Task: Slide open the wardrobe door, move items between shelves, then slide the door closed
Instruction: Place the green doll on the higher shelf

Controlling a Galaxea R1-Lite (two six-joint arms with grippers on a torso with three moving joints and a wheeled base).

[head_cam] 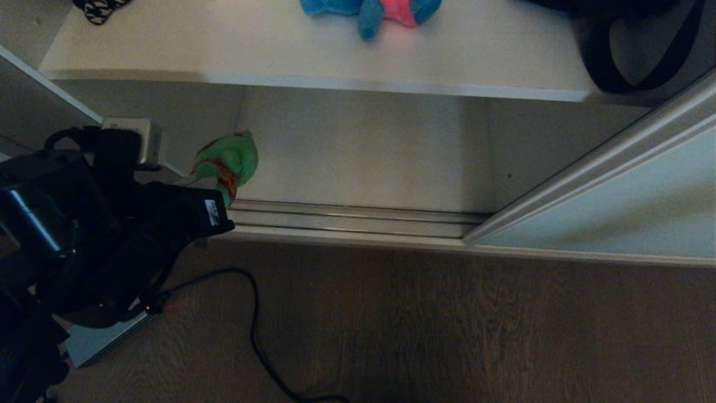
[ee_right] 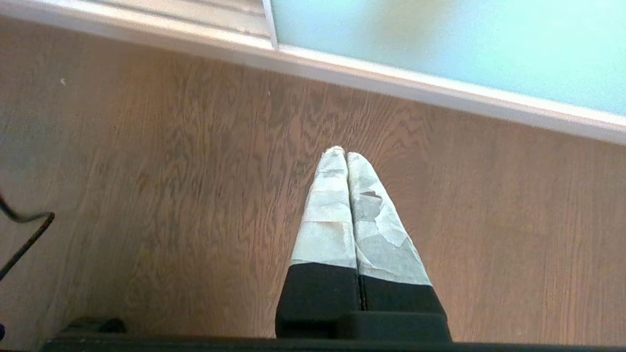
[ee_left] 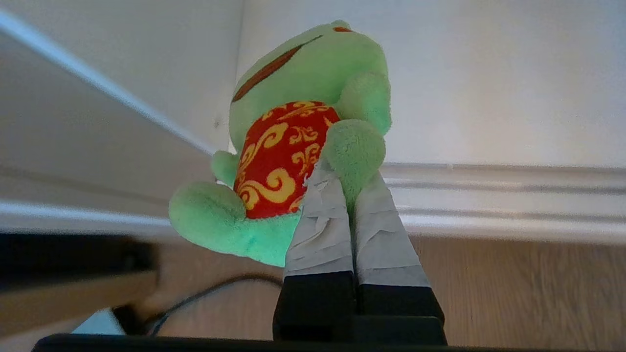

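My left gripper (ee_left: pixel 349 181) is shut on a limb of a green plush toy (ee_left: pixel 303 122) with a red and gold cloth on its belly. In the head view that toy (head_cam: pixel 228 161) hangs at the left, above the lower shelf (head_cam: pixel 363 151) and just past the door track. A blue and pink plush toy (head_cam: pixel 372 11) lies on the upper shelf (head_cam: pixel 268 53). The sliding wardrobe door (head_cam: pixel 626 196) stands slid to the right, leaving the shelves exposed. Outside the head view, my right gripper (ee_right: pixel 346 154) hangs shut and empty over the wood floor, near the door (ee_right: pixel 440 44).
The left arm (head_cam: pixel 112 224) fills the left of the head view. A black cable (head_cam: pixel 254 324) trails over the wood floor. A black bag strap (head_cam: pixel 632 61) lies at the upper shelf's right end, a black-and-white patterned thing (head_cam: pixel 100 8) at its left. The metal door track (head_cam: pixel 358 218) runs along the wardrobe front.
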